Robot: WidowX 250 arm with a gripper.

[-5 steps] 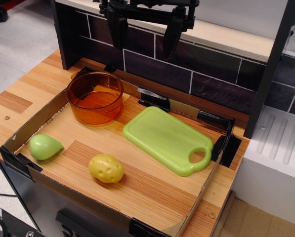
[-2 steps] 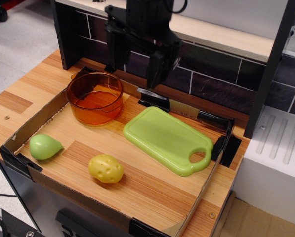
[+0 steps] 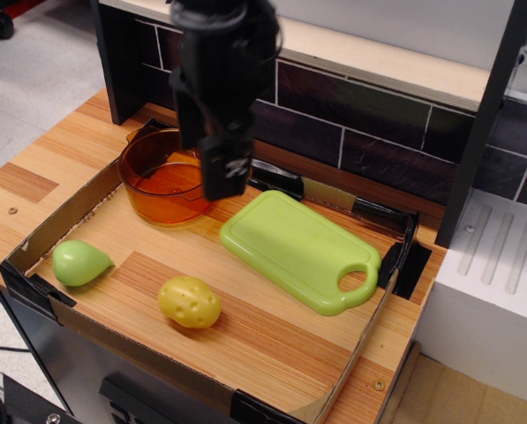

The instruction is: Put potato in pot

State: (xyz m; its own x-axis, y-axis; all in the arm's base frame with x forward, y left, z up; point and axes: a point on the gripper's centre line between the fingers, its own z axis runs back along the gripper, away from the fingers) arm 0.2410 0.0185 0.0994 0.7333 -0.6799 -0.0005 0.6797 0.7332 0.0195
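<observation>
The potato, a yellow-green oval toy with darker dimples, lies on the wooden board near the front edge. The pot, round and amber-orange, stands at the back left, partly hidden by the arm. My black gripper hangs over the pot's right rim, well behind and above the potato. It is turned nearly side-on, its two fingers look apart, and it holds nothing.
A smooth light-green pear toy lies at the front left. A flat light-green cutting board lies right of the pot. Low cardboard walls ring the board, and a dark tiled back wall stands behind.
The gripper has come down and leftward from high at the back wall and turned about its axis. It now stands over the pot's right rim. The toys have not moved.
</observation>
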